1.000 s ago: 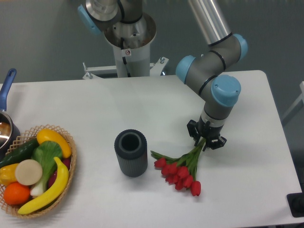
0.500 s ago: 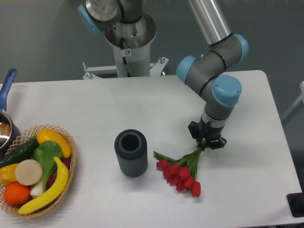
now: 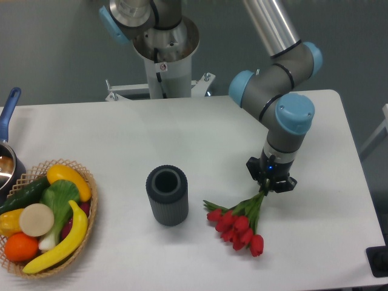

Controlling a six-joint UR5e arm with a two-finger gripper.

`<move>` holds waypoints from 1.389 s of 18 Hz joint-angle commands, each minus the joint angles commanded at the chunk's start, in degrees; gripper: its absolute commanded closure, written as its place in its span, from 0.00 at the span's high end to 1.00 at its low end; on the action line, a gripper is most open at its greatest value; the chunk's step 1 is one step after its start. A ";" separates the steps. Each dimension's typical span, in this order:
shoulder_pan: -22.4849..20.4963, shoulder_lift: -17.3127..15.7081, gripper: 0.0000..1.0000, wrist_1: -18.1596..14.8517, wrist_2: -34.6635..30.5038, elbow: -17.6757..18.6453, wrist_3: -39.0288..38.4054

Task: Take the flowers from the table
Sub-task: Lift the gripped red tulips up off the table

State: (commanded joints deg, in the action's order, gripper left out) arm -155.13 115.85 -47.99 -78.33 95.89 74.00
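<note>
The flowers [image 3: 237, 222], a bunch of red tulips with thin green stems, hang down and to the left from my gripper [image 3: 269, 182] over the white table [image 3: 200, 133] at the right. My gripper is shut on the stem ends, with the red heads low over the tabletop. Whether the heads still touch the table I cannot tell.
A dark grey ribbed vase [image 3: 167, 195] stands upright just left of the tulip heads. A wicker basket [image 3: 85, 233] with fruit and vegetables sits at the front left. A pot with a blue handle [image 3: 8, 115] is at the left edge. The arm's base [image 3: 163, 48] stands behind the table.
The gripper closed on the stems and moved right and a little toward the front. The flowers shifted right with it.
</note>
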 joint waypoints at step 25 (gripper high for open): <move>-8.96 -16.79 0.21 0.00 33.59 4.39 -8.26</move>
State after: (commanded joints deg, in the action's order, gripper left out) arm -164.09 99.05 -47.99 -44.74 100.28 65.74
